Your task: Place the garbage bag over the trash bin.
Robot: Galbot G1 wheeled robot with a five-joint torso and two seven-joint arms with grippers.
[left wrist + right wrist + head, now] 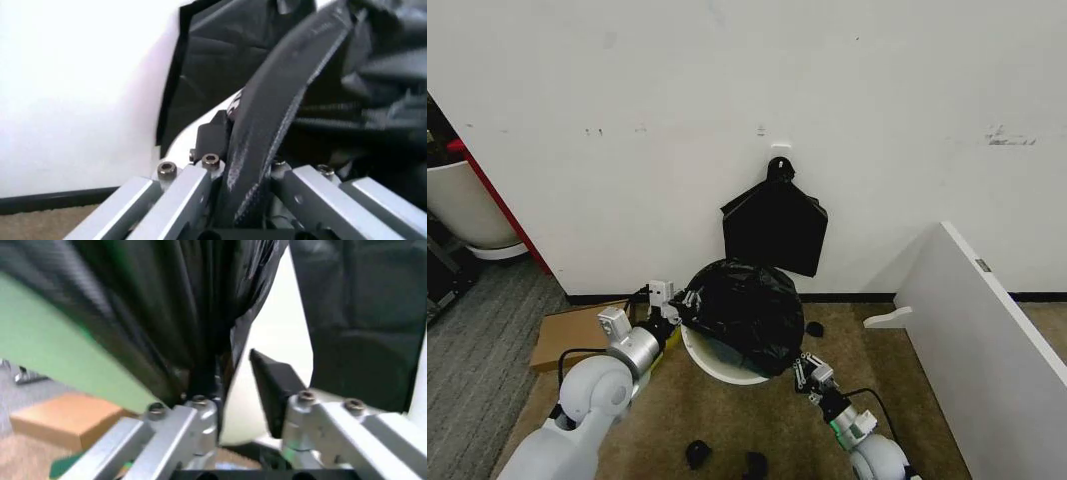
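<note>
The white trash bin (719, 371) stands on the floor by the wall, and its pale green side (53, 355) shows close in the right wrist view. The glossy black garbage bag (743, 310) is bunched over its top, covering most of the opening; the near rim is bare. My left gripper (683, 300) is at the bag's left edge, shut on a strip of the film (267, 130). At the bag's lower right edge my right gripper (803, 372) is open. The bag (193, 315) hangs against one of its fingers, with a gap to the other pad (268, 386).
A flat black house-shaped stack (774, 225) hangs on the wall behind the bin. A cardboard box (577, 332) lies to the left and a white panel (987, 320) slants on the right. Small black scraps (697, 452) lie on the carpet. A white tub (467, 205) stands far left.
</note>
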